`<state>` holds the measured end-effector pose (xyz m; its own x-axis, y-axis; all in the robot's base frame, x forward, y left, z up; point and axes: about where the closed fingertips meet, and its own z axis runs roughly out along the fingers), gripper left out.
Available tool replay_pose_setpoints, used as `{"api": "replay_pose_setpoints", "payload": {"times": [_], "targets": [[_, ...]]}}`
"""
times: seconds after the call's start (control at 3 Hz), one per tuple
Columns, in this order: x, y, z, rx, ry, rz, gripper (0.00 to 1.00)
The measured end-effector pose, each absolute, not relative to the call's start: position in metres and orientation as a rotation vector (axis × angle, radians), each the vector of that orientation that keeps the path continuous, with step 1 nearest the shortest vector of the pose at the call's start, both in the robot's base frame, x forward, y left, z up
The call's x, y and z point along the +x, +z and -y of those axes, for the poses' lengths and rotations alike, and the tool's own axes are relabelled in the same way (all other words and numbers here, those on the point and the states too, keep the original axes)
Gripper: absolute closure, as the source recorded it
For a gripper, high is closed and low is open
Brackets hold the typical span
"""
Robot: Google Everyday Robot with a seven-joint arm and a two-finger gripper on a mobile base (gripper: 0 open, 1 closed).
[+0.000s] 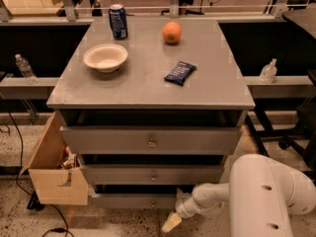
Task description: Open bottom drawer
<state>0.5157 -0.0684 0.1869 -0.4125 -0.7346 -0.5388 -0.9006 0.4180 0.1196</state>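
The grey cabinet (148,90) has three drawer fronts. The bottom drawer (133,201) is the lowest and slimmest grey panel, just above the floor. I can make out its knob. My gripper (172,222) is low in front of the cabinet, at the right end of the bottom drawer's front and slightly below it, with its cream tip pointing down to the left near the floor. My white arm (269,196) fills the lower right corner. The middle drawer (153,176) and the top drawer (151,142) show their knobs.
On the cabinet top are a white bowl (105,57), a blue can (118,21), an orange (172,32) and a dark snack packet (179,72). An open cardboard box (54,174) stands against the cabinet's left side. Chair legs (291,137) stand to the right.
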Motion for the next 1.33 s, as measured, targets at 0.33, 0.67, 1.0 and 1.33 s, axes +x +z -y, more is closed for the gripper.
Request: {"api": "replay_pose_setpoints", "payload": {"times": [0.33, 0.67, 1.0, 1.33], "targets": [[0.5158, 0.1869, 0.0684, -1.395, 0.558, -2.273, 0.00], [0.5158, 0.1872, 0.0684, -1.395, 0.558, -2.273, 0.00], [0.5159, 0.1872, 0.0684, -1.395, 0.558, -2.272, 0.00], [0.5160, 0.1874, 0.0684, -1.395, 0.558, -2.272, 0.00]]}}
